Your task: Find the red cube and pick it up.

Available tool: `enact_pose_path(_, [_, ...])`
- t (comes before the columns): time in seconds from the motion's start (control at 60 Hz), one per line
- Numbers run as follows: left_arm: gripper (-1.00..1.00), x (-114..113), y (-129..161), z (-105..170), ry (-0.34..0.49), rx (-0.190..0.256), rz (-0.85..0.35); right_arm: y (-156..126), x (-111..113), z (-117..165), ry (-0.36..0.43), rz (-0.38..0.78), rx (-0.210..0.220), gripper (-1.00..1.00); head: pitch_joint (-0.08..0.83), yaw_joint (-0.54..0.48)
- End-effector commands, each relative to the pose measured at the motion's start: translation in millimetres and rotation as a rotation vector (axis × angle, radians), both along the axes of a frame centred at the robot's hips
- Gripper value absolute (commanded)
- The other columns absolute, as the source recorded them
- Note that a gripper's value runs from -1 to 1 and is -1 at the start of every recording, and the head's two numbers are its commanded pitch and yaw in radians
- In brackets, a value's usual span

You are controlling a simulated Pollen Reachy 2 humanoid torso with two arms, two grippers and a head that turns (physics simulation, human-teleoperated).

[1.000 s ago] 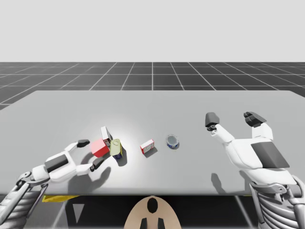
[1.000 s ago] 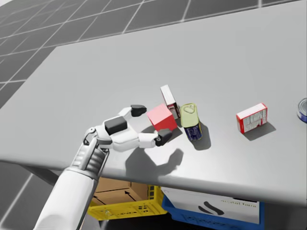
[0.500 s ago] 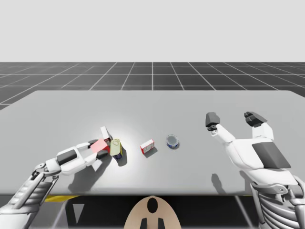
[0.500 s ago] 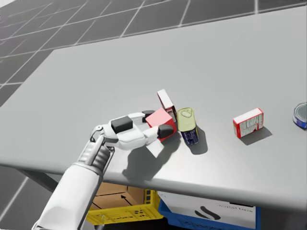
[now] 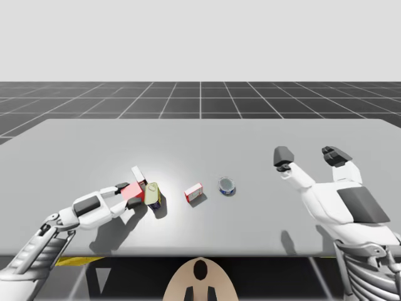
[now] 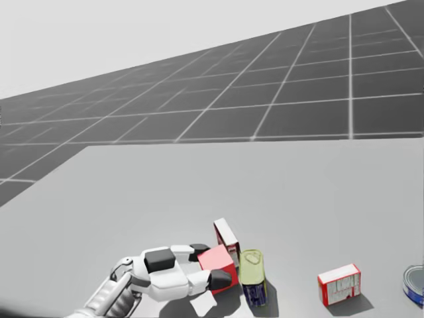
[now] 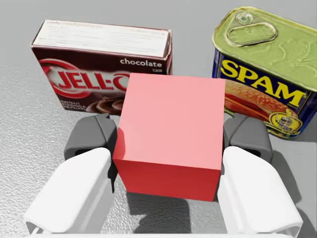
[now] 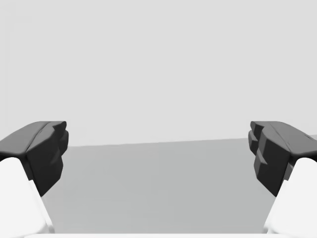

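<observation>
Presently, the left pincer (image 7: 169, 136) pinches the red cube (image 7: 171, 119) from both sides at the counter's (image 5: 250, 144) left part. A brown box (image 7: 94, 64) and a yellow-topped blue can (image 7: 262, 74) stand just beyond it. The right pincer (image 8: 158, 148) is spread wide, well apart.

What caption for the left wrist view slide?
Left hand shut on the red cube, with a brown box and a blue rectangular can close ahead.

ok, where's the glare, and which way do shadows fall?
High view: bright patch on the table around the blue can, shadows falling toward the near edge. Left wrist view: the red cube darkens the table beneath it, between the fingers. Head view: soft shadow beside the red box.
</observation>
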State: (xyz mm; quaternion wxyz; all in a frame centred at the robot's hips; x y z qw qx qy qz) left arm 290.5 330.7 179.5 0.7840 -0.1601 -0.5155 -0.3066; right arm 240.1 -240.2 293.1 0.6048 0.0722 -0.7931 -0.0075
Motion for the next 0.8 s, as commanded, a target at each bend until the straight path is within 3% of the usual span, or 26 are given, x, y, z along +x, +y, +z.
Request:
enact_pose_path(0.017, [1.0, -8, 0, -8, 0.038, 0.001, -0.002, -4, -2, 1, -0.006, 0.037, 0.049, -1.0, 0.301, 0.43])
enact_pose_path(0.167, [1.0, -14, 4, 10, -0.001, 0.012, 0.005, -6, -2, 1, -0.022, 0.044, 0.045, -1.0, 0.278, 0.43])
enact_pose_path(0.333, [1.0, -29, 12, 50, -0.098, 0.007, 0.015, -8, -2, 2, -0.032, 0.05, 0.042, -1.0, 0.268, 0.43])
enact_pose_path(0.583, [1.0, -52, 15, 122, -0.306, 0.041, 0.063, -10, -1, 1, -0.042, 0.061, 0.032, -1.0, 0.245, 0.43])
enact_pose_path(0.7, [1.0, -59, 9, 161, -0.427, 0.031, 0.098, -11, 0, 0, -0.036, 0.064, 0.027, -1.0, 0.233, 0.43])
enact_pose_path(0.8, [1.0, -64, 3, 197, -0.551, -0.011, 0.142, -10, 0, -1, -0.034, 0.064, 0.025, -1.0, 0.227, 0.43])
